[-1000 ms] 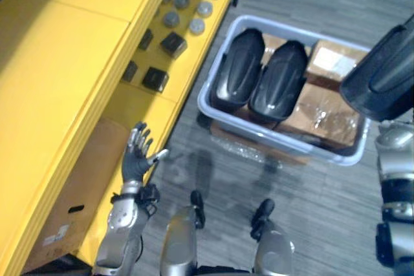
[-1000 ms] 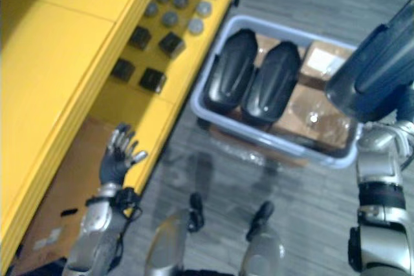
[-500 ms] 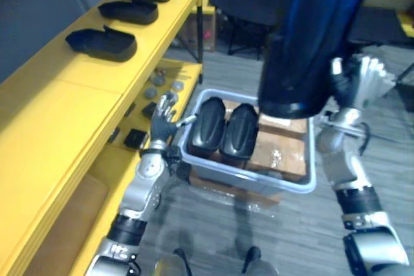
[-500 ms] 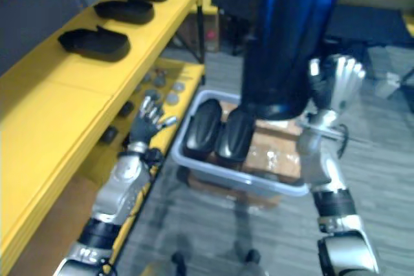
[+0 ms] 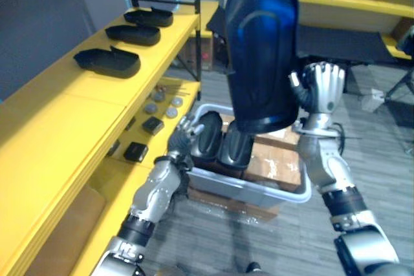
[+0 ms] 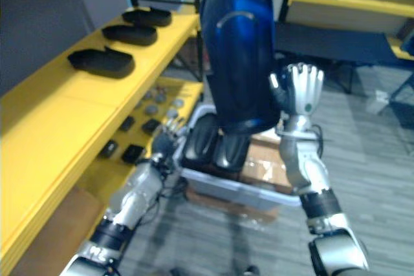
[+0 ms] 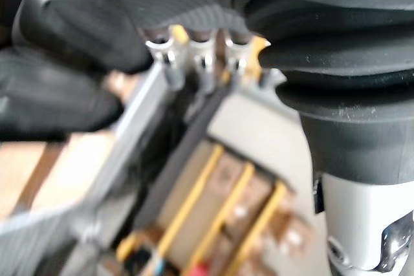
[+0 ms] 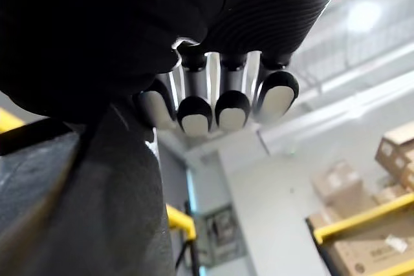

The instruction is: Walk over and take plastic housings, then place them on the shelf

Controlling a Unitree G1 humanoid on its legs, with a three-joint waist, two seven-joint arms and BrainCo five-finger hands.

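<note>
My right hand (image 5: 318,87) is raised high and shut on a large black plastic housing (image 5: 261,43), held upright in front of me. In the right wrist view its fingers (image 8: 220,105) curl beside the housing's dark shell (image 8: 97,198). Two more black housings (image 5: 208,140) (image 5: 235,151) lie side by side in a grey bin (image 5: 259,189) on the floor. By the bin's near-left rim my left hand (image 5: 184,137) is open, its fingers (image 7: 194,56) close to the rim (image 7: 129,137) and the nearest housing. Three housings (image 5: 107,61) (image 5: 133,33) (image 5: 149,16) lie on the yellow shelf's top (image 5: 58,114).
The shelf's lower level (image 5: 139,130) carries small black boxes (image 5: 136,152) and grey discs (image 5: 165,103). Brown cardboard boxes (image 5: 275,159) fill the bin's right part. Another yellow rack (image 5: 352,1) with a carton stands at the back right, over grey floor (image 5: 381,153).
The camera has tilted up from the floor toward the shelves. My right hand has lifted the housing higher and leftward. My left hand has moved from the shelf's side to the bin's rim.
</note>
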